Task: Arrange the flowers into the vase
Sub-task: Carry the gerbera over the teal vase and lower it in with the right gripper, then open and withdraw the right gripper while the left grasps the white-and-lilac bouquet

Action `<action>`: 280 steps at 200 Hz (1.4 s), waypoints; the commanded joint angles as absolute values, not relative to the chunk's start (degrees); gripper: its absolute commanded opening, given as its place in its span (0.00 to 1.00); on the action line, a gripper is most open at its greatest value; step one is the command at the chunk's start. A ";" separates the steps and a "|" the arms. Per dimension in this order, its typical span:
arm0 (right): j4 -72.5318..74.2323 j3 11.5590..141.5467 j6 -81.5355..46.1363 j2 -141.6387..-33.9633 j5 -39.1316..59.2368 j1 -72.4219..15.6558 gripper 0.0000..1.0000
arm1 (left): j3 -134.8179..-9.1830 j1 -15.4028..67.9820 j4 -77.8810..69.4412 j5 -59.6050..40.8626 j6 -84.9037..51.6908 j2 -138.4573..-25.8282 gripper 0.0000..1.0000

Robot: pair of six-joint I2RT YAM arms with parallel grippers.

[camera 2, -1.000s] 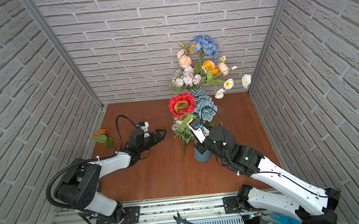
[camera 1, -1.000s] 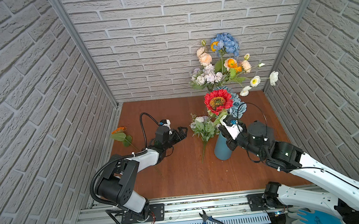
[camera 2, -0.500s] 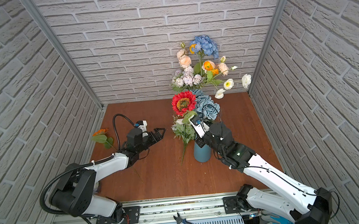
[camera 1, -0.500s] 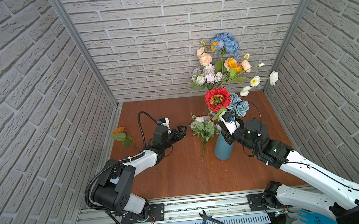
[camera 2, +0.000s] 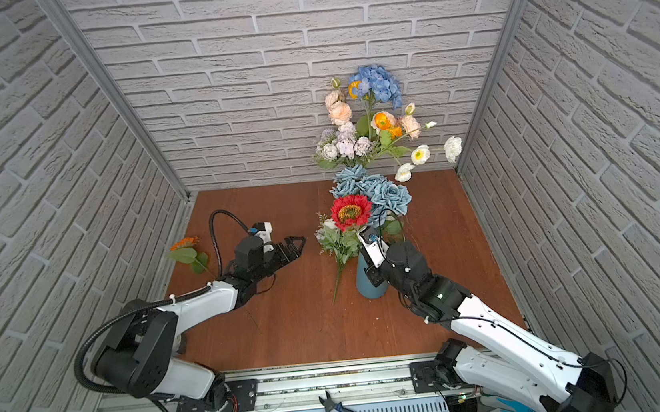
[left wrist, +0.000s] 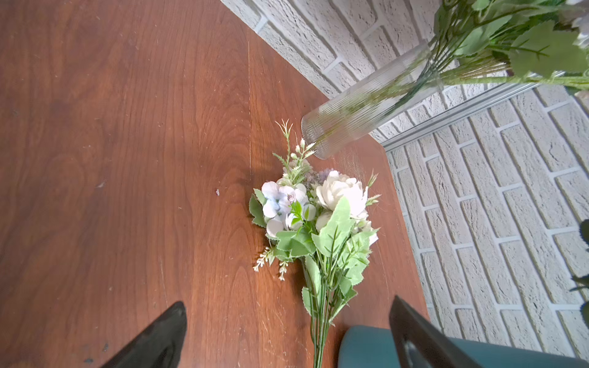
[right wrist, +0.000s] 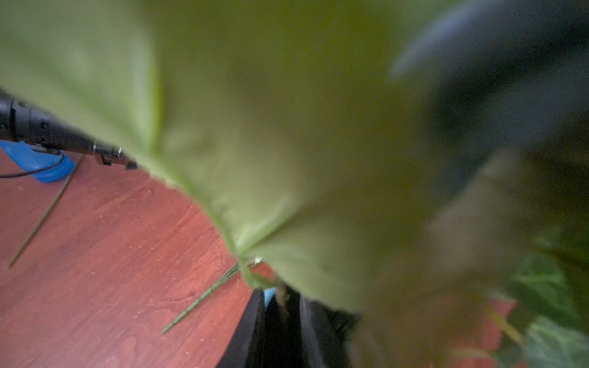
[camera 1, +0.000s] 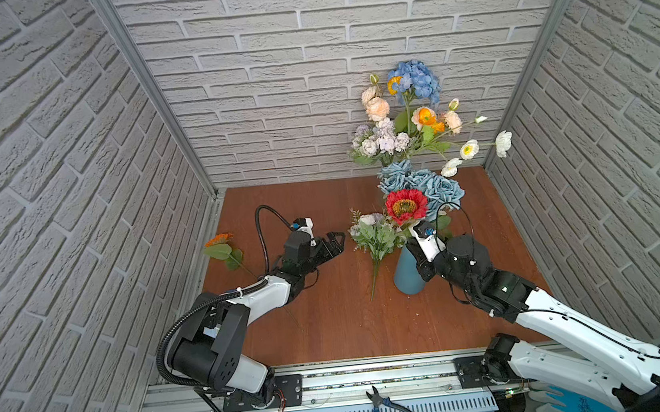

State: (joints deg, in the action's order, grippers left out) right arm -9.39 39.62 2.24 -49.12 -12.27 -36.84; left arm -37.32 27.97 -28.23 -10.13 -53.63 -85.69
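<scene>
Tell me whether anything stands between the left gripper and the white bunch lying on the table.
Nothing visible does. The left gripper, jaws open, faces the white bunch across bare table. The blue vase stands beyond the bunch's stems, out of the path.

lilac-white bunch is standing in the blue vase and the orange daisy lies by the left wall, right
Not standing in it: the lilac-white bunch lies flat on the table beside the blue vase, clearest in the left wrist view. The orange daisy does lie by the left wall.
</scene>
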 commanded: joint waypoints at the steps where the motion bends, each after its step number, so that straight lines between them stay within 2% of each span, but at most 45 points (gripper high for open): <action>1: -8.09 39.26 0.27 -47.55 -13.96 -36.56 0.30 | -38.06 28.50 -29.38 -9.85 -52.85 -86.13 0.98; 68: -10.85 40.94 -1.17 -44.96 -12.64 -36.58 0.36 | -38.53 29.20 -28.09 -10.14 -52.19 -85.83 0.98; 147: -18.37 47.00 -5.14 -35.40 -7.07 -36.56 0.47 | -43.48 36.18 -12.11 -7.96 -40.82 -84.89 0.98; 185: -18.68 52.19 -6.33 -36.07 -9.15 -36.56 0.48 | -45.49 41.39 -5.98 -6.86 -35.33 -85.85 0.93; 231: -16.05 58.50 -4.82 -41.05 -13.76 -36.56 0.48 | -47.78 45.99 -5.77 -5.10 -35.06 -90.54 0.86; 280: -12.04 57.58 -4.03 -39.90 -18.23 -36.56 0.48 | -52.03 47.97 -2.97 -4.83 -35.51 -95.82 0.78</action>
State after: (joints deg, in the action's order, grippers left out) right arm -16.80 57.54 -4.64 -41.34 -14.24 -36.84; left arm -49.63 47.27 -4.89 -5.80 -36.58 -94.24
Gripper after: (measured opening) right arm 0.481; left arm 0.794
